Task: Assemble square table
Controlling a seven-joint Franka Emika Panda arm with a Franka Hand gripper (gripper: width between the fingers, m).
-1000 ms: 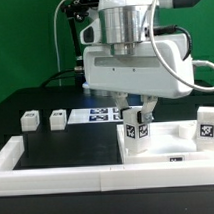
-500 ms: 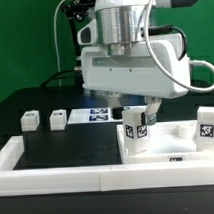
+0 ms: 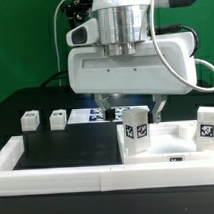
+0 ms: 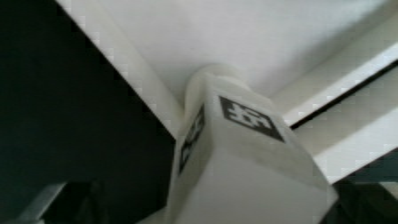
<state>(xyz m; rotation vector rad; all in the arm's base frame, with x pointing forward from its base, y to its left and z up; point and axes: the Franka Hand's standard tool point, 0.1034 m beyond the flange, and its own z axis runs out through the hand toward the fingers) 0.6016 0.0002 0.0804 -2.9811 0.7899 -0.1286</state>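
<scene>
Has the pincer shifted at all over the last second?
Yes. The pincer has opened and let go of the upright leg, which stays on the table top.

Seen from the front edge of the counter (image 3: 66,146), the slightly raised exterior camera faces the arm (image 3: 129,64) head-on at close range. The wrist camera looks steeply down, very near, along an upright tagged leg (image 4: 240,140) onto the white table top (image 4: 267,40). Both views share that leg and top.
</scene>
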